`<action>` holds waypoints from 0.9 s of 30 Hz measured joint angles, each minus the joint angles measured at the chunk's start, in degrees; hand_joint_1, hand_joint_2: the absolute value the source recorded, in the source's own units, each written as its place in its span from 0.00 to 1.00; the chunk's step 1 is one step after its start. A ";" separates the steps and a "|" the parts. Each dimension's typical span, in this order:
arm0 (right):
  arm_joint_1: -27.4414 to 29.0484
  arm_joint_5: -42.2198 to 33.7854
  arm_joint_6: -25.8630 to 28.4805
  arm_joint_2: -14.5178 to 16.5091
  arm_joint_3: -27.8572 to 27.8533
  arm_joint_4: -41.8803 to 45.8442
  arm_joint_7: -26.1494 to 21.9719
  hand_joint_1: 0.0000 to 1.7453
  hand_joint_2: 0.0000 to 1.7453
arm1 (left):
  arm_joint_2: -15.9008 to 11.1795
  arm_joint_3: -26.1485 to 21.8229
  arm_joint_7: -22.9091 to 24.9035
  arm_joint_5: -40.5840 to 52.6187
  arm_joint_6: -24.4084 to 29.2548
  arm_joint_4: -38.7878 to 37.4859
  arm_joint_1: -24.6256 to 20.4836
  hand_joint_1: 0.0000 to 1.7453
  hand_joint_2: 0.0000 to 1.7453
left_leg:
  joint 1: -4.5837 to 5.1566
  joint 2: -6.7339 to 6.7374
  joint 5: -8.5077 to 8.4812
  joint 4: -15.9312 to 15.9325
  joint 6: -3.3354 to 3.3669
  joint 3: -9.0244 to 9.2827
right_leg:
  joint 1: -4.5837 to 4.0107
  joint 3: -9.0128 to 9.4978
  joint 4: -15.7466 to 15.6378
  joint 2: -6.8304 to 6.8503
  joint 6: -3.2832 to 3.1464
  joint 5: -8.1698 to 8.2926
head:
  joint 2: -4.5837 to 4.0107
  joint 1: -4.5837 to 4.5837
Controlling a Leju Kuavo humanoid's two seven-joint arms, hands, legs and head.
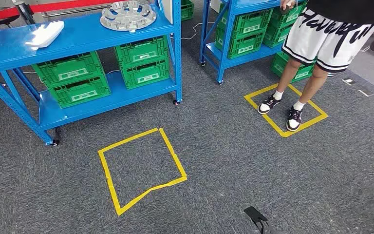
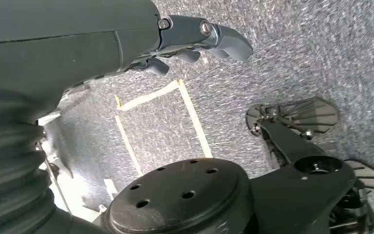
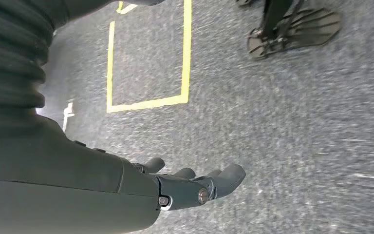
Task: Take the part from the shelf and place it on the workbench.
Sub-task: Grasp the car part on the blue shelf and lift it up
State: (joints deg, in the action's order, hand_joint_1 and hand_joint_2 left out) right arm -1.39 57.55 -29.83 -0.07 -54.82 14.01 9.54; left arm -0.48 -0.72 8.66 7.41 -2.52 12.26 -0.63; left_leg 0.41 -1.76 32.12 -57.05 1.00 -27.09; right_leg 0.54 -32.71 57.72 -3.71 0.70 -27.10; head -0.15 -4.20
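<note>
A round silver wheel cover [image 1: 128, 14] lies flat on the top board of the blue shelf [image 1: 87, 35], toward its right end. A white moulded part [image 1: 45, 34] lies on the same board further left. Both arms hang down, far from the shelf. My left hand [image 2: 199, 41] hovers over grey carpet with its fingers stretched out and nothing in it. My right hand [image 3: 195, 185] also hangs above the carpet, fingers apart and holding nothing.
Green crates [image 1: 143, 61] fill the shelf's lower board. A yellow tape square [image 1: 141, 168] marks the carpet in front of the shelf. A person [image 1: 321, 39] stands in another tape square at the right, beside a second blue shelf [image 1: 214, 48] with more green crates.
</note>
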 joint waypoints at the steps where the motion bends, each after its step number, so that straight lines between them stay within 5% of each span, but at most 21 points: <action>1: 0.01 0.22 0.00 0.00 -0.10 -0.01 0.00 0.00 0.67 | 0.00 0.00 0.01 0.01 -0.01 -0.02 0.00 0.00 1.00 | 0.00 0.00 0.00 0.00 0.00 0.00 | 0.00 0.00 0.00 0.00 0.00 0.00 | 0.00 0.00; 2: 0.02 0.41 0.00 0.00 -0.18 -0.02 -0.01 0.00 0.50 | 0.00 0.00 0.01 0.00 -0.02 -0.04 0.00 0.00 0.75 | 0.00 0.00 0.00 0.00 0.00 0.00 | 0.00 0.00 0.00 0.00 0.00 0.00 | 0.00 0.00; 4: 0.00 1.22 0.00 0.01 -0.64 -0.05 -0.01 0.00 0.00 | 0.00 0.00 0.03 0.02 -0.03 -0.14 -0.04 0.00 0.25 | 0.00 0.00 0.00 0.00 0.00 0.00 | 0.00 -0.01 0.00 0.00 0.00 0.00 | 0.00 0.00; 5: -0.09 1.69 0.00 0.04 -1.10 -0.13 -0.01 0.00 0.00 | -0.01 0.00 0.03 0.02 -0.03 -0.22 -0.10 0.00 0.00 | 0.00 0.00 0.00 0.01 0.00 0.00 | 0.00 -0.01 0.00 0.00 0.00 0.00 | 0.00 0.00; 27: -1.72 7.18 0.00 1.05 -9.18 -1.53 -0.66 0.00 0.00 | -1.02 0.58 -3.57 3.86 1.60 -1.84 -2.39 0.00 0.00 | -0.02 0.00 -0.03 0.02 -0.05 0.02 | -0.03 -0.01 0.01 0.00 -0.01 0.00 | 0.00 0.00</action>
State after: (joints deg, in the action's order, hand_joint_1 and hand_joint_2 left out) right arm -3.11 64.73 -29.83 0.99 -64.00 12.48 8.88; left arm -1.50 -0.14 5.08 11.27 -0.92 10.42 -3.03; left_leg 0.39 -1.76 32.09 -57.03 0.95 -27.07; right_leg 0.50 -32.72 57.74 -3.71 0.69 -27.10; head -0.15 -4.20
